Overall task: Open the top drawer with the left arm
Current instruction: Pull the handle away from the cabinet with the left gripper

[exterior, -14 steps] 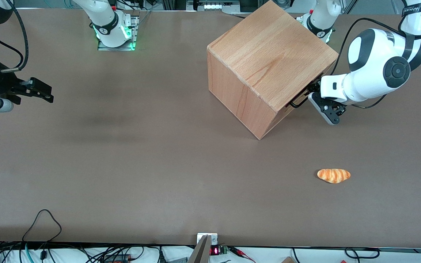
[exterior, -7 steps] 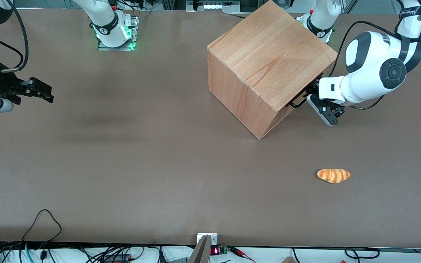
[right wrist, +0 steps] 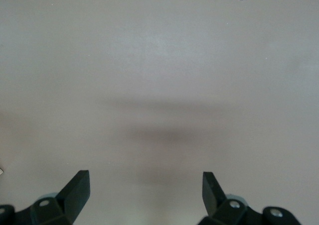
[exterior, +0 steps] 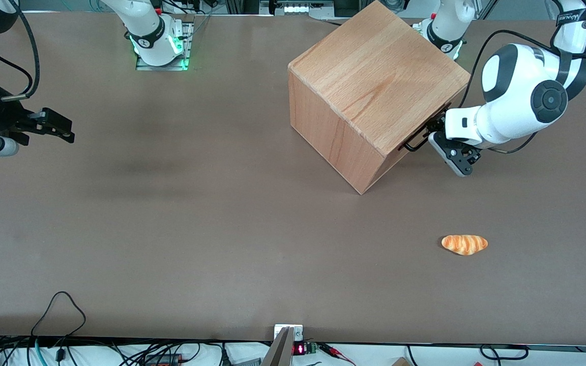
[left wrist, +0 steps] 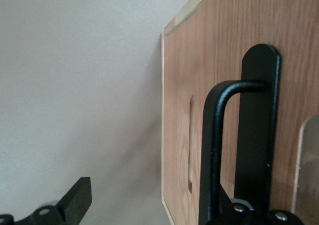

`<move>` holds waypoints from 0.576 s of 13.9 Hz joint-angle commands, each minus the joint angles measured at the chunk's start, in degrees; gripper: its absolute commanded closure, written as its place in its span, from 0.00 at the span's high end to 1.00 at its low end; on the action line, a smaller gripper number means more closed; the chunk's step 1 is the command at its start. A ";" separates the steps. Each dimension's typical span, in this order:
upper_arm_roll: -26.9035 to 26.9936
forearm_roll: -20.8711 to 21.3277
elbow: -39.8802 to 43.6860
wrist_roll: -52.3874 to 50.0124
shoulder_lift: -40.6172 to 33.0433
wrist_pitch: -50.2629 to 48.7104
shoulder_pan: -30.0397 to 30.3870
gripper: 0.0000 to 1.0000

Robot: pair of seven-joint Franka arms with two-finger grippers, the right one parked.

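The beech cube cabinet [exterior: 374, 76] stands at the working arm's end of the table, its front turned toward the left arm [exterior: 522, 101]. The top drawer's front [left wrist: 182, 85] looks flush with the cabinet, with no pale inside showing. Its thin black wire handle [exterior: 414, 144] sticks out from the front. My left gripper [exterior: 434, 136] is right in front of the drawer, at the handle. In the left wrist view the gripper [left wrist: 149, 187] is open: one finger [left wrist: 77, 200] is off over the table, the other is at the handle [left wrist: 214, 145], against the drawer front.
An orange croissant-like bread [exterior: 464, 244] lies on the brown table [exterior: 196, 203], nearer the front camera than the cabinet. Cables hang along the table's near edge [exterior: 59, 310]. The arm bases [exterior: 158, 40] stand at the far edge.
The left arm's elbow and gripper shifted slightly toward the cabinet, then eased back a little. The gripper stays at the handle. The drawer has not visibly moved.
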 commanded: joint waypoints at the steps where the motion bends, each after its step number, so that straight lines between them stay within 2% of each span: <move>1: 0.48 -1.22 -0.38 0.43 2.90 11.27 0.25 1.00; 3: 0.83 -1.13 -0.29 0.43 3.25 13.83 0.25 1.00; 8: 5.57 -1.13 0.33 0.16 5.45 22.00 0.17 1.00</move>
